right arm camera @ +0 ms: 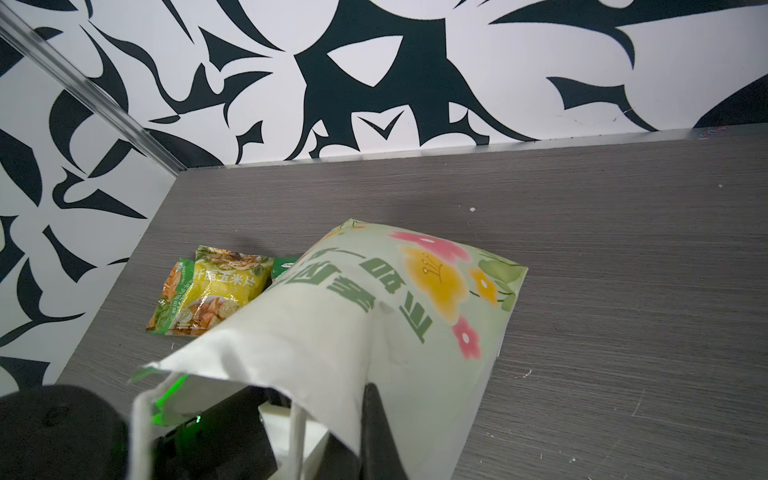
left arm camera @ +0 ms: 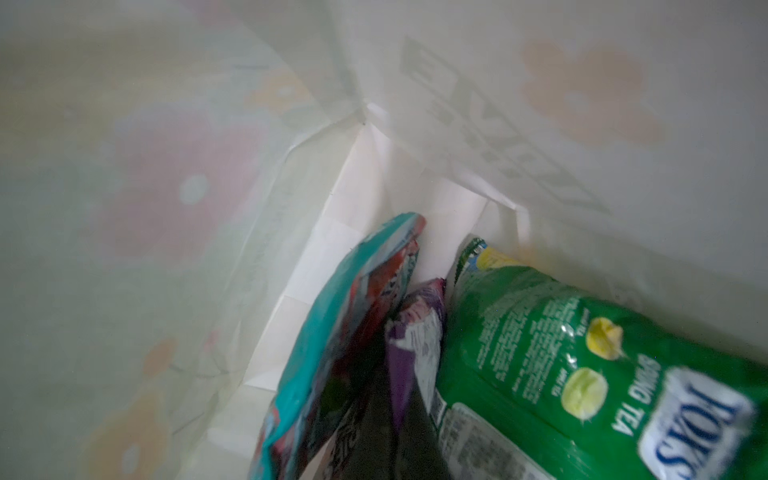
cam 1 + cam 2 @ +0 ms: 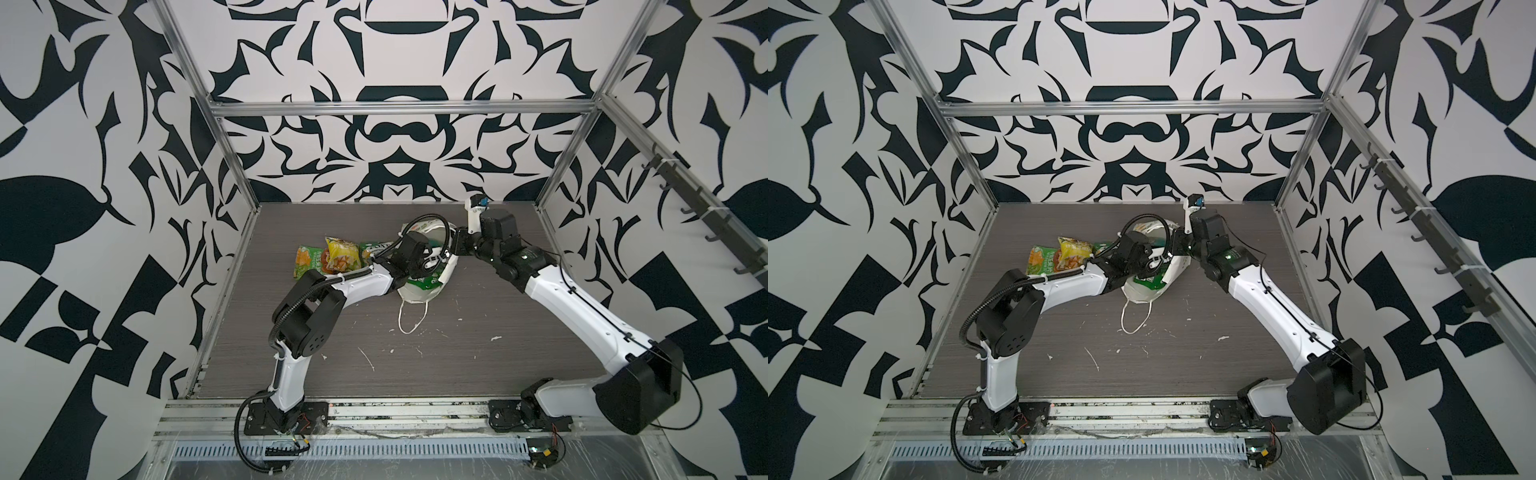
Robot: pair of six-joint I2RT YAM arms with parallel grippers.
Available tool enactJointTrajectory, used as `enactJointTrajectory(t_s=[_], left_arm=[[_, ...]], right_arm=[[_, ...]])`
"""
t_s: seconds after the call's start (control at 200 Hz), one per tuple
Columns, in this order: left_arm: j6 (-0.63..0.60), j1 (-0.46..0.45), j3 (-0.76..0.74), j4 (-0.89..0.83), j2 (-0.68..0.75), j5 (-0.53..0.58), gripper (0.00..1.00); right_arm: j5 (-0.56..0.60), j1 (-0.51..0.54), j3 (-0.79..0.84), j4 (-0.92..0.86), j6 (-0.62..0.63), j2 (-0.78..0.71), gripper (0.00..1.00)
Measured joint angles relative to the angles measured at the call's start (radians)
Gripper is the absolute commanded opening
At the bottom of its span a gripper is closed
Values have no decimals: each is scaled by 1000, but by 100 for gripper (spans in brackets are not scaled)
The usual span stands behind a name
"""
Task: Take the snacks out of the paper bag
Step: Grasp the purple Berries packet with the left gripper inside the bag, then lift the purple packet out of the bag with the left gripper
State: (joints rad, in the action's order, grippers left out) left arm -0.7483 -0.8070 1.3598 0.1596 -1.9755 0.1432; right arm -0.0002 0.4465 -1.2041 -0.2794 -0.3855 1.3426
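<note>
Judging progress, we put the job near halfway. The paper bag lies on its side on the table. Our right gripper pinches the bag's rim, holding the mouth up. Our left gripper reaches inside the bag, claws pressed together, on what we cannot tell.

Three snacks lie out, just beside the bag: a yellow packet overlapping an orange-green packet, and a green packet mostly hidden behind the bag. Inside the bag we see a FOX'S packet, a teal-red packet and a purple packet wedged between them. Anything beneath these is hidden.
</note>
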Motion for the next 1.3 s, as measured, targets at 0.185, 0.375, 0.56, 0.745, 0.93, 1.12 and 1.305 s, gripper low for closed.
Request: enactJointTrajectory(t_s=[0.185, 0.375, 0.56, 0.745, 0.93, 1.12, 1.305], left_arm=[[12, -20, -50, 0, 66, 25, 0], [19, -66, -106, 21, 154, 70, 0], [26, -101, -144, 35, 203, 103, 0], [13, -142, -144, 45, 249, 105, 0], [-5, -177, -144, 46, 288, 108, 0], [-11, -209, -188, 44, 346, 131, 0], [1, -237, -233, 27, 457, 134, 0]], right_arm=[[4, 0, 0, 9, -1, 0, 0], [14, 0, 0, 13, -1, 0, 0], [23, 0, 0, 11, -4, -4, 0], [32, 0, 0, 18, -5, -5, 0], [35, 0, 0, 18, -5, -4, 0], [39, 0, 0, 18, -5, -4, 0], [39, -5, 0, 18, -5, -4, 0]])
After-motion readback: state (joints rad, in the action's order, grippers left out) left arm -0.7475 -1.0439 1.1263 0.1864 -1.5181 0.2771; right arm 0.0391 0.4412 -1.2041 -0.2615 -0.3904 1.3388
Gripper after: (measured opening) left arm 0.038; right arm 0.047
